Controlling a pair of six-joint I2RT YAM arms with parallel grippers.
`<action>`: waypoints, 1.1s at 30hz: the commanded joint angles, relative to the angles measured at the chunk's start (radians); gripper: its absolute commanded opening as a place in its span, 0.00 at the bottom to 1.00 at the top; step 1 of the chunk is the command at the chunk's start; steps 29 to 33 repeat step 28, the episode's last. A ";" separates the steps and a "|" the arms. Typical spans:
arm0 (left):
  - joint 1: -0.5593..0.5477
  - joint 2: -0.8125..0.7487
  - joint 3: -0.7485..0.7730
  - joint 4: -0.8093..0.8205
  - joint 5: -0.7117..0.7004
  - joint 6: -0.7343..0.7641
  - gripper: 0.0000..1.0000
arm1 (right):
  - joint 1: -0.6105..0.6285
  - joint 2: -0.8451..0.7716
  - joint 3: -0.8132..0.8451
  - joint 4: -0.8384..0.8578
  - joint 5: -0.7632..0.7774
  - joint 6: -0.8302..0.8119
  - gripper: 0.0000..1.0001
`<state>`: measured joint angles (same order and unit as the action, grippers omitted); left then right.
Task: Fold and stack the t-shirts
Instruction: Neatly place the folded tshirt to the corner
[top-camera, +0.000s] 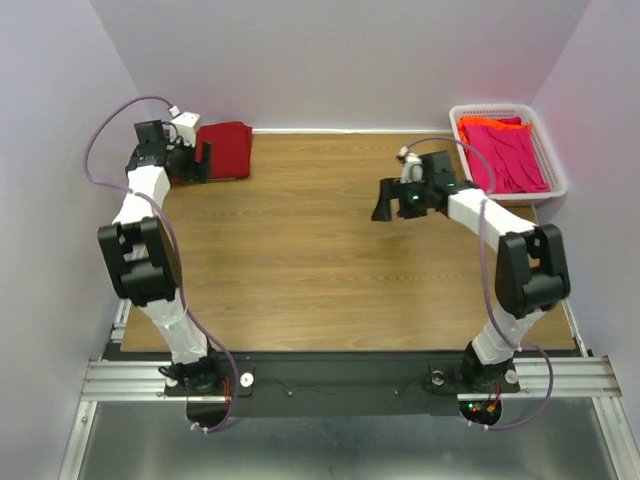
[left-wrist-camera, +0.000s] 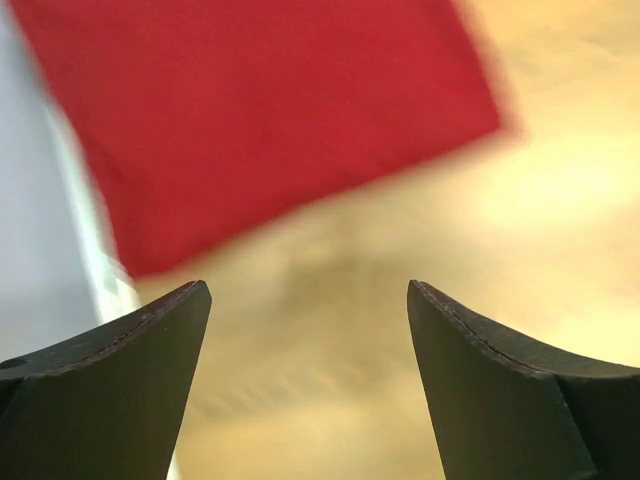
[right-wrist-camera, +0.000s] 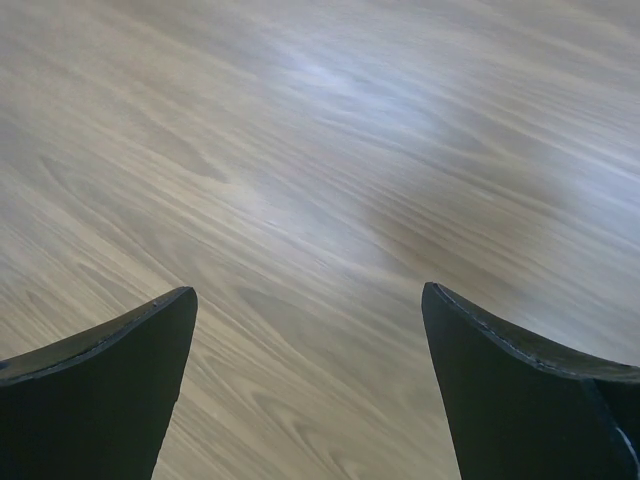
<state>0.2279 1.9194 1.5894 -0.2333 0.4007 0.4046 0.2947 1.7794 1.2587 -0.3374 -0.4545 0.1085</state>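
Red shirt (top-camera: 225, 150): folded flat, far left corner of the table (top-camera: 300, 260).
Left gripper (top-camera: 203, 160): jaws wide apart with nothing between them, just over the red shirt's near edge.
Right gripper (top-camera: 385, 203): jaws wide apart and empty, over bare wood right of centre.
Pink shirt (top-camera: 505, 155) and orange shirt (top-camera: 490, 123): heaped in the white basket (top-camera: 556, 170), far right corner, with pink on top.
Direction: the basket lies to the right of the right gripper and slightly farther back.
Long axis: the basket runs near to far.
Nearer arm: the right, by a wide margin, so it is probably the one to fetch the next shirt.
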 joint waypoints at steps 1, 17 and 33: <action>-0.106 -0.287 -0.113 -0.009 -0.012 -0.032 0.94 | -0.133 -0.156 -0.060 -0.043 -0.027 -0.009 1.00; -0.225 -0.721 -0.588 -0.115 -0.013 -0.176 0.99 | -0.220 -0.507 -0.352 -0.078 0.027 -0.039 1.00; -0.225 -0.809 -0.649 -0.097 -0.077 -0.210 0.99 | -0.221 -0.742 -0.507 -0.037 -0.030 -0.015 1.00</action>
